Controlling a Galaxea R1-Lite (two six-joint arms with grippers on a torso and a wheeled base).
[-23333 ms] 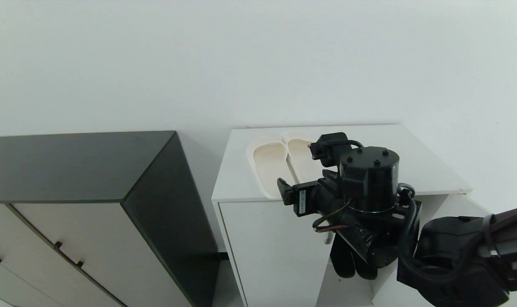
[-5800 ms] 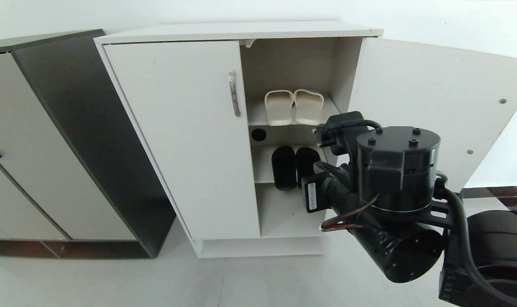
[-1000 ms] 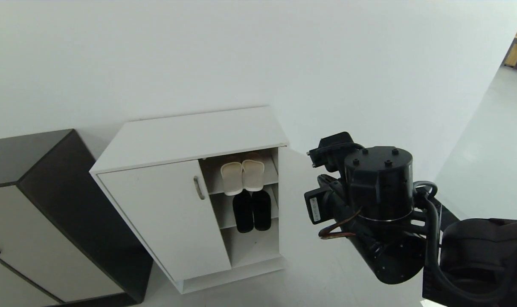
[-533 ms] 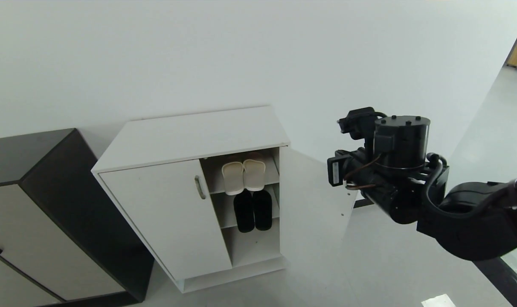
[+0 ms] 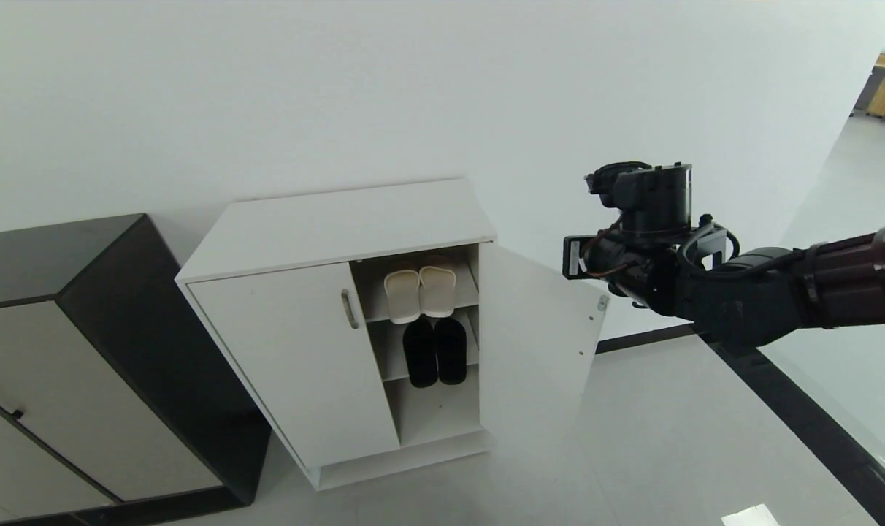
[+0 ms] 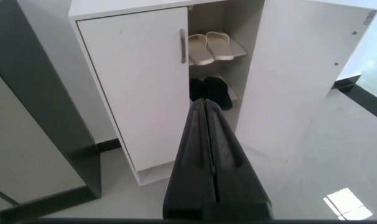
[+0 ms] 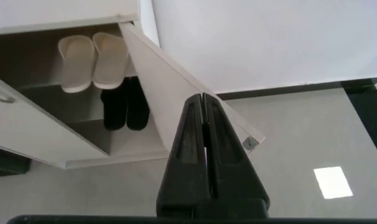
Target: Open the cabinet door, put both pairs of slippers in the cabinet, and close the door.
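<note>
- Already both pairs lie inside the cabinet [image 5: 326, 226]: the white slippers [image 5: 420, 292] side by side on the upper shelf, the black slippers [image 5: 435, 351] on the shelf below, so each pair has its own place;
- the right door [image 5: 537, 343] stands open and the left door [image 5: 296, 365] is closed; we judge that only the closing is left;
- the right gripper [image 7: 204, 102] has its fingers pressed together and holds nothing; it hangs near the free edge of the open door, a good place, we think, for pushing the panel;
- the left gripper [image 6: 206, 109] is also closed and empty, well apart from the cabinet; probably it waits there so the door can swing freely.
</note>
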